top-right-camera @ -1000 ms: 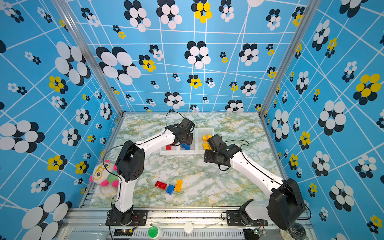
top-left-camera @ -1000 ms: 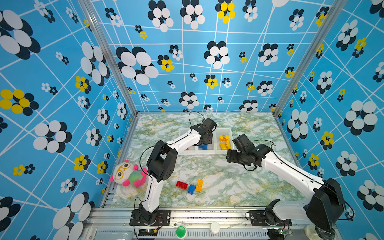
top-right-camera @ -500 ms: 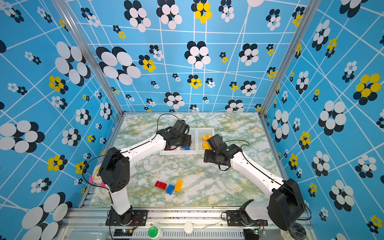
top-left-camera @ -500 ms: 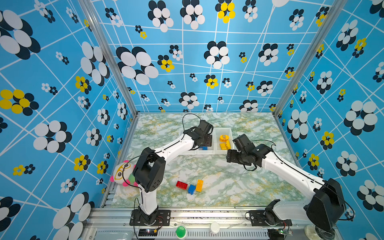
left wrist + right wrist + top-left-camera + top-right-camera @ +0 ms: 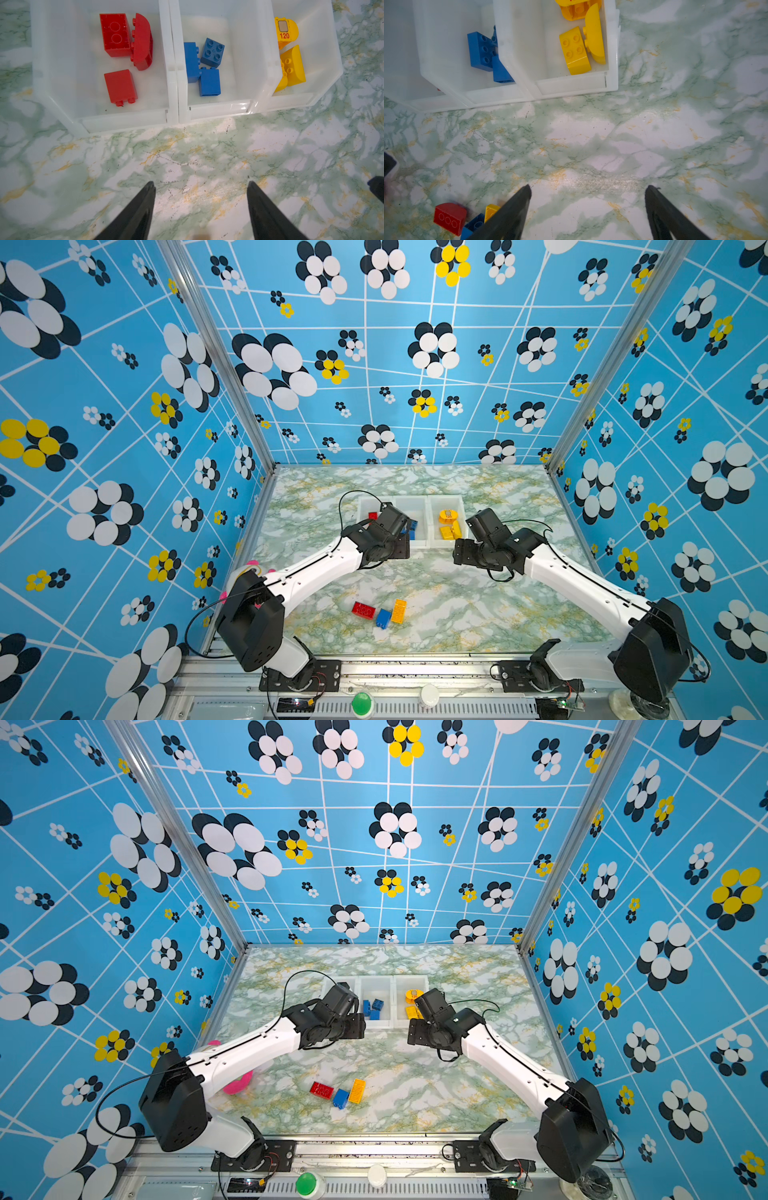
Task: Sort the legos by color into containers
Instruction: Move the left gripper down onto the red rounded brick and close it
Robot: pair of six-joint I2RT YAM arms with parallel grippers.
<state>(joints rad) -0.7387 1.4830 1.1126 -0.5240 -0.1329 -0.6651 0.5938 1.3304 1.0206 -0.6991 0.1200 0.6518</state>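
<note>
You are working with three containers. They are translucent white plastic, rectangular and open-topped, and are joined side by side on a glossy table printed with green-veined marble.

- **Left container:** three red legos, one with a curved back.
- **Middle container:** three blue legos with round studs showing.
- **Right container:** yellow legos, including a rounded piece printed "120".

Three more bricks lie clustered close together near the table's front edge. These are a loose red brick, a loose blue brick and a loose yellow-orange brick.

Both white arms reach forward from the front rail with elbows bent and wrists angled down. The left gripper hangs over bare table just in front of the containers. Its black tapered fingers are spread with nothing between them. The right gripper hangs near the front of the right container, also spread and empty.
</note>
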